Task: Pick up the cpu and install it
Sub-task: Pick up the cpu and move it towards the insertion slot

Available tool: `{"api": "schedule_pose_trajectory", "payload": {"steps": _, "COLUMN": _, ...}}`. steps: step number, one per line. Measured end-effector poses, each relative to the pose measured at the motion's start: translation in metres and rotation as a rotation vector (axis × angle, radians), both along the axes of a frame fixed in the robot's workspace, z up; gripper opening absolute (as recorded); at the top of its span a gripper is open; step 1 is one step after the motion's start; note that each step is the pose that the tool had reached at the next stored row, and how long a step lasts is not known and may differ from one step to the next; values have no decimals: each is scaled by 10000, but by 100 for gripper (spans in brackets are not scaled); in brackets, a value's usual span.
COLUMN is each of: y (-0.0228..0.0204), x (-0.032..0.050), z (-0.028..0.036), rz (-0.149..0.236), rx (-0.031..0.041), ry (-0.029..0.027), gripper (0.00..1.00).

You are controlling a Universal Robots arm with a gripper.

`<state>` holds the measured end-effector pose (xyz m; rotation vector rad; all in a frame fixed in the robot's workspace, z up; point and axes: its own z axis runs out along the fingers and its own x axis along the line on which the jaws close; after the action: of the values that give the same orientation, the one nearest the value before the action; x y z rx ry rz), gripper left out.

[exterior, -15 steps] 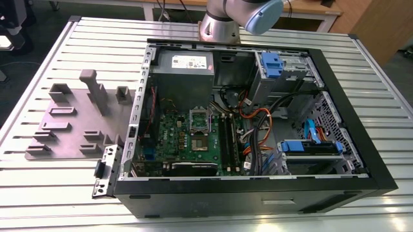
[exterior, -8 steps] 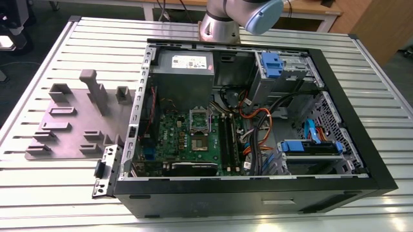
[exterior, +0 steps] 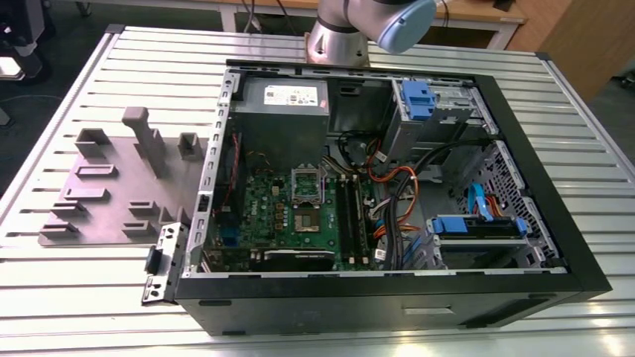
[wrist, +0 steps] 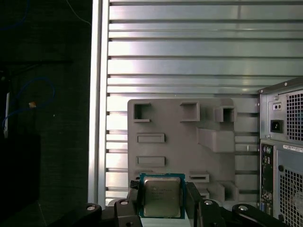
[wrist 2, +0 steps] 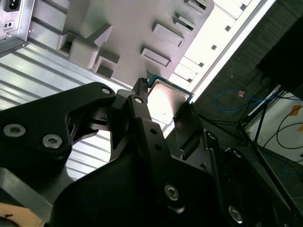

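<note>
The cpu (wrist: 162, 197) is a flat square chip with a silver-grey lid and a thin teal rim. My gripper (wrist: 162, 208) is shut on it, one black finger (wrist: 134, 198) on each of two opposite sides. In the second wrist view the cpu (wrist 2: 166, 98) shows between the same fingers (wrist 2: 140, 103). It hangs well above the grey-purple fixture plate (wrist: 180, 151). In the exterior view the open computer case (exterior: 397, 290) lies on the table. Its green motherboard carries the silver socket (exterior: 305, 182) near the middle.
The fixture plate (exterior: 109, 193) with raised blocks lies on the slatted metal table (exterior: 79, 297), on the exterior view's left of the case. Inside the case are a power supply (exterior: 282, 97), orange cables (exterior: 392, 186) and blue drive bays (exterior: 481, 227). The arm's base (exterior: 343, 37) stands behind the case.
</note>
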<state>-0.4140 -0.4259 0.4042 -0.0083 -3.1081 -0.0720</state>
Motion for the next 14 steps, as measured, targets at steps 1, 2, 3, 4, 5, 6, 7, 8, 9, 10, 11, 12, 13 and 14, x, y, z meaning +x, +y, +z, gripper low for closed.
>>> {"api": "schedule_pose_trajectory", "payload": {"steps": 1, "y": -16, "x": 1, "z": 0, "rz": -4, "rx": 0, "ry": 0, "gripper": 47}}
{"api": "schedule_pose_trajectory", "payload": {"steps": 2, "y": -26, "x": 1, "z": 0, "rz": -7, "rx": 0, "ry": 1, "gripper": 47}}
{"api": "schedule_pose_trajectory", "payload": {"steps": 3, "y": -31, "x": 2, "z": 0, "rz": -8, "rx": 0, "ry": 1, "gripper": 47}}
{"api": "schedule_pose_trajectory", "payload": {"steps": 4, "y": -34, "x": 3, "z": 1, "rz": -9, "rx": -1, "ry": 0, "gripper": 47}}
{"api": "schedule_pose_trajectory", "payload": {"steps": 5, "y": -34, "x": 4, "z": 0, "rz": -10, "rx": 0, "ry": -1, "gripper": 47}}
{"api": "schedule_pose_trajectory", "payload": {"steps": 6, "y": -35, "x": 7, "z": -1, "rz": -10, "rx": 1, "ry": -3, "gripper": 47}}
{"api": "schedule_pose_trajectory", "payload": {"steps": 7, "y": -36, "x": 11, "z": 0, "rz": -9, "rx": 1, "ry": -1, "gripper": 47}}
{"api": "schedule_pose_trajectory", "payload": {"steps": 8, "y": -36, "x": 17, "z": 0, "rz": -9, "rx": 0, "ry": 0, "gripper": 47}}
{"api": "schedule_pose_trajectory", "payload": {"steps": 9, "y": -36, "x": 23, "z": 0, "rz": -8, "rx": 1, "ry": -1, "gripper": 47}}
{"api": "schedule_pose_trajectory", "payload": {"steps": 10, "y": -36, "x": 30, "z": -1, "rz": -9, "rx": 1, "ry": -1, "gripper": 47}}
{"api": "schedule_pose_trajectory", "payload": {"steps": 11, "y": -36, "x": 36, "z": 0, "rz": -9, "rx": 0, "ry": -1, "gripper": 47}}
{"api": "schedule_pose_trajectory", "payload": {"steps": 12, "y": -36, "x": 43, "z": -1, "rz": -9, "rx": 1, "ry": -1, "gripper": 47}}
{"api": "schedule_pose_trajectory", "payload": {"steps": 13, "y": -36, "x": 49, "z": 0, "rz": -9, "rx": 0, "ry": 0, "gripper": 47}}
{"api": "schedule_pose_trajectory", "payload": {"steps": 14, "y": -36, "x": 54, "z": 0, "rz": -9, "rx": 1, "ry": -1, "gripper": 47}}
